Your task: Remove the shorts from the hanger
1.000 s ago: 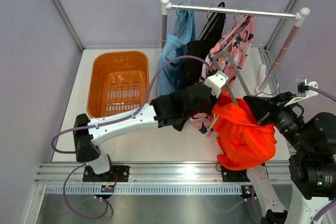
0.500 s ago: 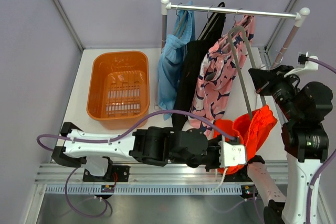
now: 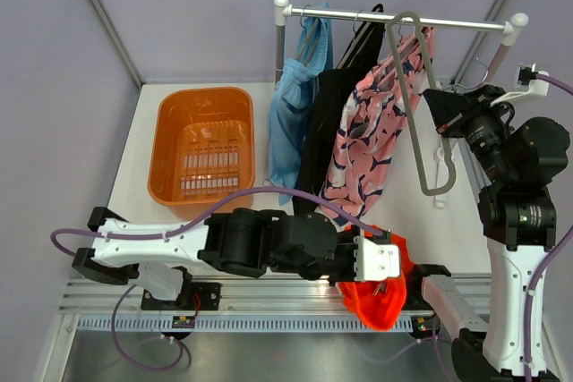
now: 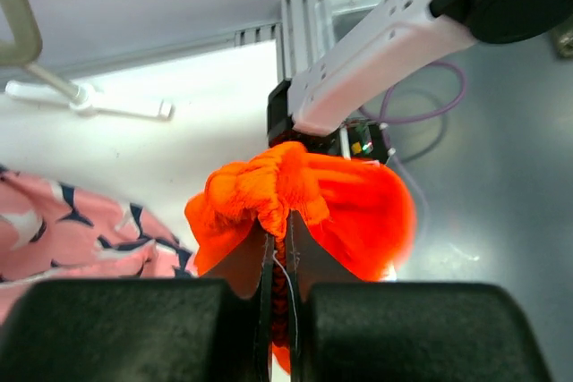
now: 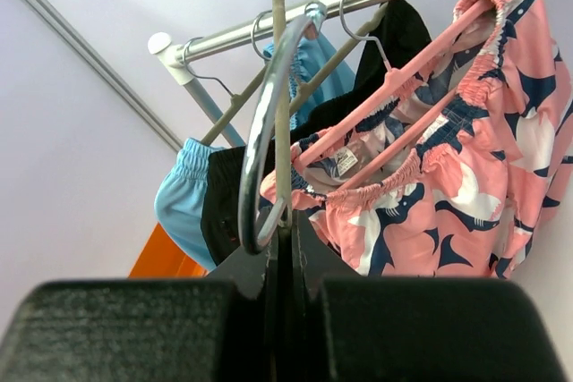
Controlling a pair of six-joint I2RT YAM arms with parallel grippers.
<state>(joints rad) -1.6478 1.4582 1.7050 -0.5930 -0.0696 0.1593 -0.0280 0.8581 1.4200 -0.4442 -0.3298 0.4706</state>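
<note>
A white bench (image 3: 130, 194) sits boxed in by plain lilac-grey wall panels (image 3: 197, 15) that meet at slim metal corner struts. Along its near edge runs a ribbed aluminium rail (image 3: 269, 300), with a dull grey metal floor below it.

An orange slotted plastic basket (image 3: 204, 93) stands on the bench's left half. At the back right is a clothes rack whose silver rail (image 3: 403, 19) spans two white-capped posts. From it hang, left to right, the light blue shorts (image 3: 291, 114), the black shorts (image 3: 322, 123) and the pink shorts with a navy-and-white pattern (image 3: 367, 140), touching one another and draping down to the bench.

The left arm lies stretched across the front of the bench. Its left pincer (image 4: 279, 248) is clamped narrow on a bunched fold of the bright orange shorts (image 3: 372, 297), which hang over the near edge above the rail, just beside the right arm's base and clear of any hanger.

The right pincer (image 5: 285, 243) is closed tight on a bare grey hanger (image 5: 277, 60), held high beside the rack's right end, in front of the pink shorts.
</note>
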